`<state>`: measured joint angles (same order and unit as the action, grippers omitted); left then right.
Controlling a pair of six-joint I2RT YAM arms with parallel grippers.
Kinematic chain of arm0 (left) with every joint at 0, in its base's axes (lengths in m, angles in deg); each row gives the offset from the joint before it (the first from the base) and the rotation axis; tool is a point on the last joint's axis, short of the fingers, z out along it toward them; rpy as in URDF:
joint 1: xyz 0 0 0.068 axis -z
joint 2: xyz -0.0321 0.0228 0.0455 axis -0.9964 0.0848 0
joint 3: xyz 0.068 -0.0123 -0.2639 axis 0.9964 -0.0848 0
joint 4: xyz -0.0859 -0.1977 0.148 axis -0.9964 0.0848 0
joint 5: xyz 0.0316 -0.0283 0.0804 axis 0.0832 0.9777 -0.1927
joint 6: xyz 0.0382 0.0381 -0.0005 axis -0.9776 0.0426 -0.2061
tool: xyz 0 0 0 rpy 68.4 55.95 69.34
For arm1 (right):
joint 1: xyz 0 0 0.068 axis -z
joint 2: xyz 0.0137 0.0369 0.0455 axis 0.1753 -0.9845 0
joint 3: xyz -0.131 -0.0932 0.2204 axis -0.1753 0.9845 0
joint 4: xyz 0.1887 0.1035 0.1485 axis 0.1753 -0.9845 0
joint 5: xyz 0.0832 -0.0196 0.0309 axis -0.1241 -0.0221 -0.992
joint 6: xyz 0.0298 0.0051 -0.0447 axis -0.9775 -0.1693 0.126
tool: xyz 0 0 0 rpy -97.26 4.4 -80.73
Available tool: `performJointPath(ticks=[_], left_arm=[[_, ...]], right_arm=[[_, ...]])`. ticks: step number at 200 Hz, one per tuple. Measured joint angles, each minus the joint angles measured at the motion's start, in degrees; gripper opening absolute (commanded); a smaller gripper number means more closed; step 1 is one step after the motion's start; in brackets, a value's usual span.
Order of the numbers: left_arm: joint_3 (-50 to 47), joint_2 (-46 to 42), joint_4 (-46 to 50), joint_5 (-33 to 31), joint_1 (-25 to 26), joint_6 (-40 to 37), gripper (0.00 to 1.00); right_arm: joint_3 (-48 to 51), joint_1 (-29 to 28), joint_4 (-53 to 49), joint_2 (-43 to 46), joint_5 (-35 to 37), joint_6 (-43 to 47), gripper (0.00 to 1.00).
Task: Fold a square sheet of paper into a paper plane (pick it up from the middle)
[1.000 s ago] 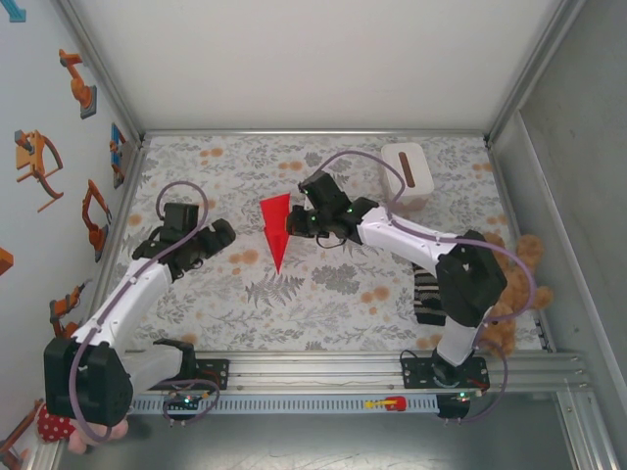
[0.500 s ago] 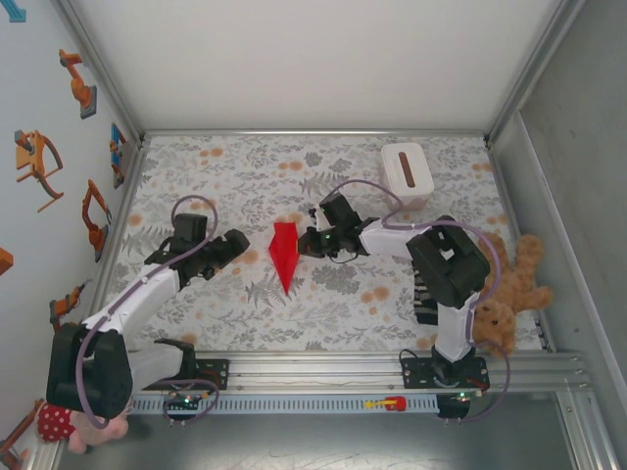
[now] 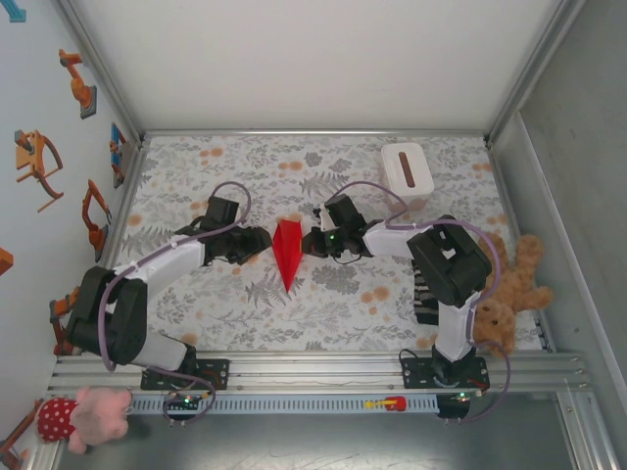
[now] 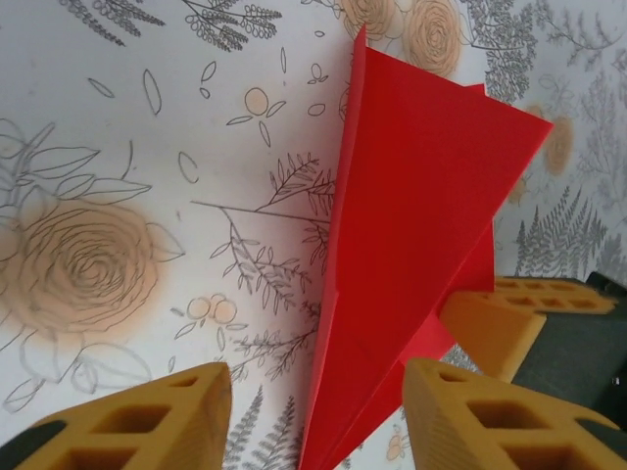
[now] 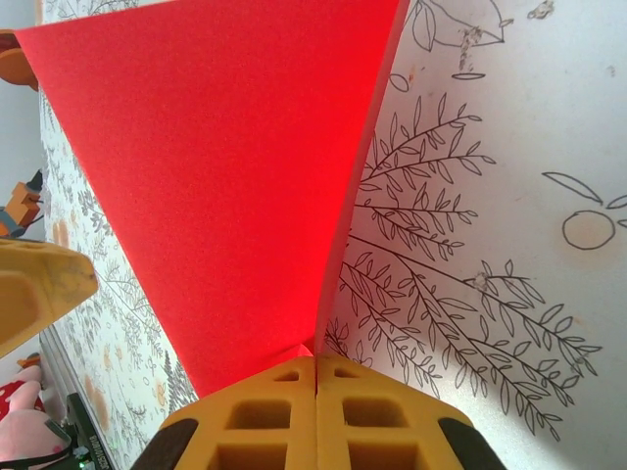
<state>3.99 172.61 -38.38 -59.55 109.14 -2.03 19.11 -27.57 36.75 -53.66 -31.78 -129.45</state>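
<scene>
The square sheet of paper is folded into a narrow bright red paper plane (image 3: pixel 287 253) with its sharp tip pointing toward the arms. It stands on edge over the floral table. My right gripper (image 3: pixel 310 242) is shut on its right side. In the right wrist view the paper plane (image 5: pixel 225 176) runs into the seam of the closed yellow fingers (image 5: pixel 265 421). My left gripper (image 3: pixel 263 240) is at its left side and open. In the left wrist view the paper plane (image 4: pixel 402 245) hangs between the two spread fingers (image 4: pixel 147 421), closer to the right one.
A white box with a dark slot (image 3: pixel 407 168) sits at the back right. A brown teddy bear (image 3: pixel 509 284) lies by the right wall, and a pink plush toy (image 3: pixel 83 411) lies beside the left arm's base. Metal walls enclose the table.
My left arm has swung right to the paper, and its jaws have narrowed around it. My right gripper has brought the paper slightly right and lowered it.
</scene>
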Motion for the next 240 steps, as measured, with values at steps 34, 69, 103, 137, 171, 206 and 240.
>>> performJointPath(ticks=[34,69,103,137,171,206,240], left_arm=[[4.0,7.2,0.0,1.8,0.5,-1.1,0.38],[7.2,12.4,0.0,3.6,0.8,-2.0,0.26],[8.9,14.1,0.2,4.2,0.8,-3.2,0.08],[9.0,14.0,0.7,3.5,0.8,-3.9,0.05],[7.9,11.3,-0.2,2.0,0.8,-3.6,0.05],[5.0,8.3,-3.1,0.4,0.8,-2.5,0.05],[2.7,8.1,-4.6,-1.1,0.8,-1.3,0.05]], right_arm=[[0.1,0.0,0.3,0.0,0.0,0.0,0.03],[0.1,0.0,0.4,0.0,0.0,0.0,0.03],[0.4,0.1,0.8,0.0,0.1,-0.2,0.02],[2.2,0.9,1.0,0.6,0.8,-0.2,0.02],[3.2,1.9,0.9,2.4,1.6,-0.2,0.02],[3.5,2.0,0.8,3.7,2.7,-0.6,0.02],[4.3,2.3,0.7,3.7,4.0,-1.2,0.02]])
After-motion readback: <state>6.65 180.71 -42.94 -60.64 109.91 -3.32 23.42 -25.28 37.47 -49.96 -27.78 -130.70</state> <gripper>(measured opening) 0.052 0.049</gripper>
